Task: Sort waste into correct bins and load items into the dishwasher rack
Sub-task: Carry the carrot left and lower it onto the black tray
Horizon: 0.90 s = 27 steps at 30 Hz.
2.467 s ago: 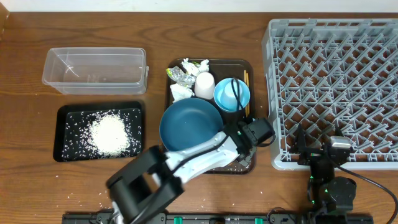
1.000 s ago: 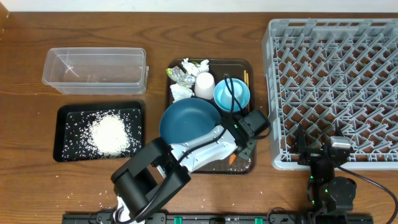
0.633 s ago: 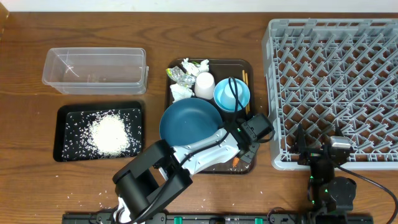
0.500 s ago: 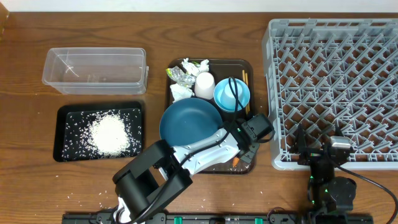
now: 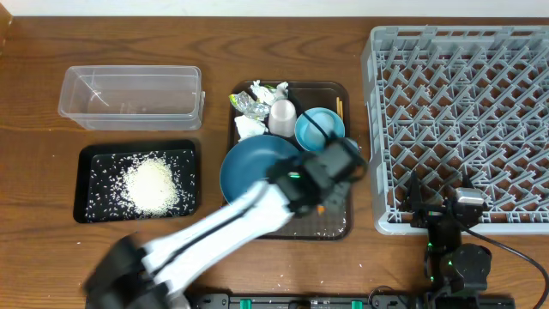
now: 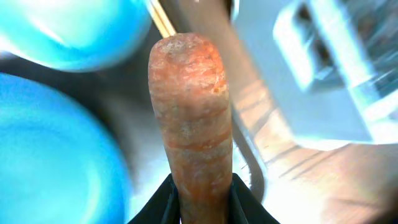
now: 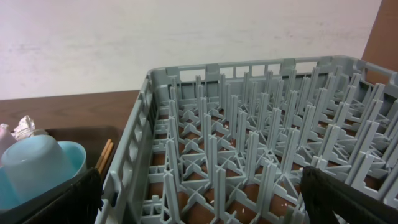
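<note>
We find the left hand [image 6: 200, 202] closed narrow on the carrot piece [image 6: 189, 112], which juts out ahead of its fingertips, gripped only at its near end. The right hand [image 7: 199, 202] stands wide and empty (rack pegs just ahead of it). Risk, in our judgement: so short a purchase may let the carrot piece pivot or slip, dropping into the dark-blue dish [image 6: 50, 155] beside the left hand.

Bright, even light falls from above, shadows soft. The left arm [image 5: 225, 225] is streaked with blur; around the sharp carrot piece [image 6: 190, 118] everything is defocused.
</note>
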Tool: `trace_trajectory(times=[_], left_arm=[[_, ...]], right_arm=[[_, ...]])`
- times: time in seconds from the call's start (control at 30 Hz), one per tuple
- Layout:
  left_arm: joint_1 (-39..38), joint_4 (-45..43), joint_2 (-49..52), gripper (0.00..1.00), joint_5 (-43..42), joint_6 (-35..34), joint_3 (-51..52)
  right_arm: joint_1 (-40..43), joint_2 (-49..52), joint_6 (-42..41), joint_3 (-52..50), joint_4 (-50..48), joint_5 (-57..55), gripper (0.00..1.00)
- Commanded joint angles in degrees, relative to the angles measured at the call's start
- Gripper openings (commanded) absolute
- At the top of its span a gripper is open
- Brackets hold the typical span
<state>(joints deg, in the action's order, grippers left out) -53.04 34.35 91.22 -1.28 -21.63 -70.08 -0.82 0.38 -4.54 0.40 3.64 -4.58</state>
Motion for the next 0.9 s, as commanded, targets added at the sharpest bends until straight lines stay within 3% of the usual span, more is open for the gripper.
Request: trace_trajectory(times=[0.0, 0.27, 0.63, 0.87], left_arm=[[4.8, 1.9, -7.3, 0.19, 2.9, 0.1, -1.1], [19.3, 12.0, -13.4, 0.2, 15.5, -3.6, -1.1], [46.1, 16.2, -13.2, 0.19, 15.5, -14.5, 2.3], [58.1, 15.9, -12.1, 0.2, 15.3, -25.2, 6.2]], right_arm=[[0.8, 0.2, 0.1, -0.1, 0.2, -0.6, 0.99], [0.8, 0.2, 0.1, -0.1, 0.2, -0.6, 0.99], [0.8, 0.2, 0.1, -0.1, 0.2, -0.6, 0.99], [0.8, 0.2, 0.1, -0.1, 0.2, -0.6, 0.99]])
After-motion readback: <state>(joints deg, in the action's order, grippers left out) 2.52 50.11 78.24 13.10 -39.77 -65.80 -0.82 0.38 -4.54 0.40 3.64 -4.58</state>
